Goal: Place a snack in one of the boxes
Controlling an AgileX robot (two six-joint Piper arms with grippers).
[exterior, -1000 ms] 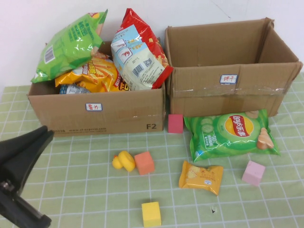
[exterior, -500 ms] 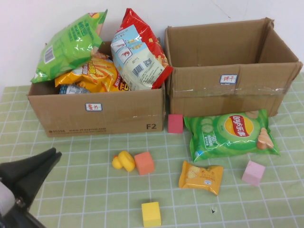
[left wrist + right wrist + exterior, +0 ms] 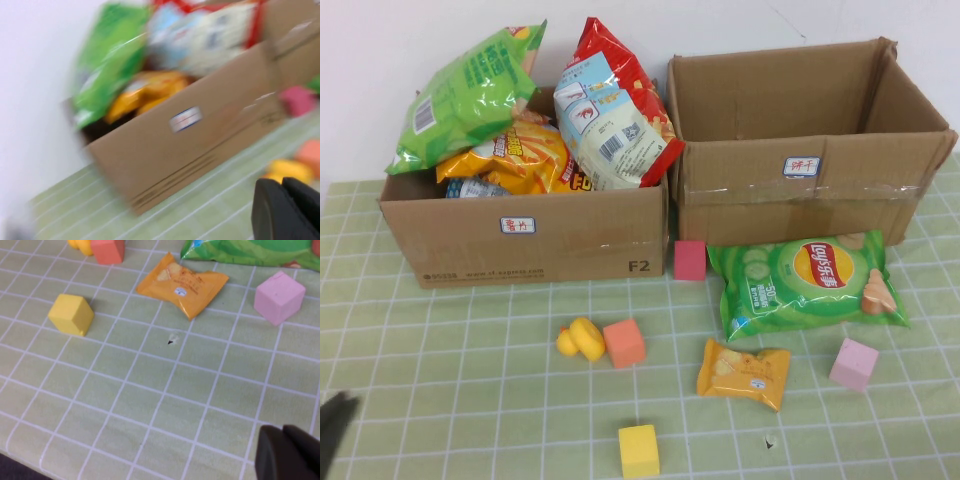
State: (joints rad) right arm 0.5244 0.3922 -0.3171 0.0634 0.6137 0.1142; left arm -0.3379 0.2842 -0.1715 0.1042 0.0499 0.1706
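Observation:
A green Lay's chip bag point(image 3: 805, 283) lies on the mat before the empty right box point(image 3: 800, 150). A small orange snack packet point(image 3: 743, 373) lies nearer the front; it also shows in the right wrist view point(image 3: 181, 284). The left box point(image 3: 525, 235) is full of chip bags. My left gripper point(image 3: 332, 420) is at the front left edge, far from the snacks; in its wrist view point(image 3: 286, 187) the fingers are together and hold nothing. My right gripper point(image 3: 286, 432) is out of the high view, shut and empty, above bare mat.
A yellow duck point(image 3: 582, 338), an orange cube point(image 3: 624, 343), a yellow cube point(image 3: 638, 451), a pink cube point(image 3: 853, 364) and a magenta cube point(image 3: 689, 260) lie scattered on the green grid mat. Both boxes stand against the back wall.
My left arm has drawn back toward the front left corner and nearly left the high view. Nothing else moved.

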